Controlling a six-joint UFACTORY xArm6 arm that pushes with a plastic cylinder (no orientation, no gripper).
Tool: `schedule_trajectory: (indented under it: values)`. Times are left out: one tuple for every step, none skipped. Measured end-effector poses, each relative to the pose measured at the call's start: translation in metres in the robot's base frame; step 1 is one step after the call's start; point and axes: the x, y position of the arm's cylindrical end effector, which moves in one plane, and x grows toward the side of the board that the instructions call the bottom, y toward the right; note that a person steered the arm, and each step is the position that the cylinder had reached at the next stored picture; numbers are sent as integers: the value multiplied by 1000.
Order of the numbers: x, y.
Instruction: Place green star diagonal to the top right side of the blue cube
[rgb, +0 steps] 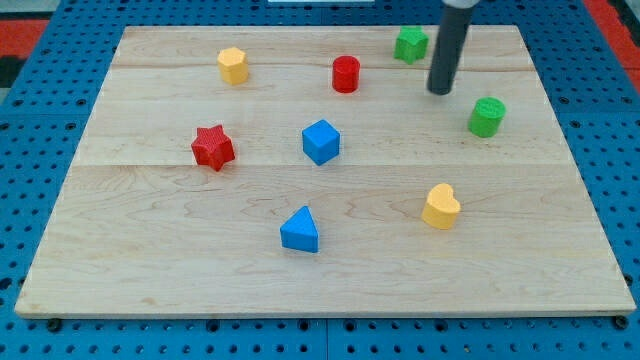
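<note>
The green star (410, 44) lies near the board's top edge, right of centre. The blue cube (321, 141) sits near the middle of the board, below and to the left of the star. My tip (440, 91) is on the board just below and to the right of the green star, a short gap away, and well to the upper right of the blue cube.
A green cylinder (486, 117) lies right of my tip. A red cylinder (345, 74) and a yellow hexagonal block (232, 65) lie along the top. A red star (212, 147) lies at left, a blue triangle (300, 231) and a yellow heart (440, 206) lie lower down.
</note>
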Motion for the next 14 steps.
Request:
schedule_trajectory:
  values:
    - [-62,-23]
    - [-107,-24]
    - [-114,-24]
    - [-113,-116]
    - [-105,-203]
    - [-111,-212]
    - [-81,-285]
    - [-69,-258]
    - [-85,-263]
    - [-93,-257]
    - [-92,-215]
    - [-64,-208]
    - [-49,-167]
    - [-33,-139]
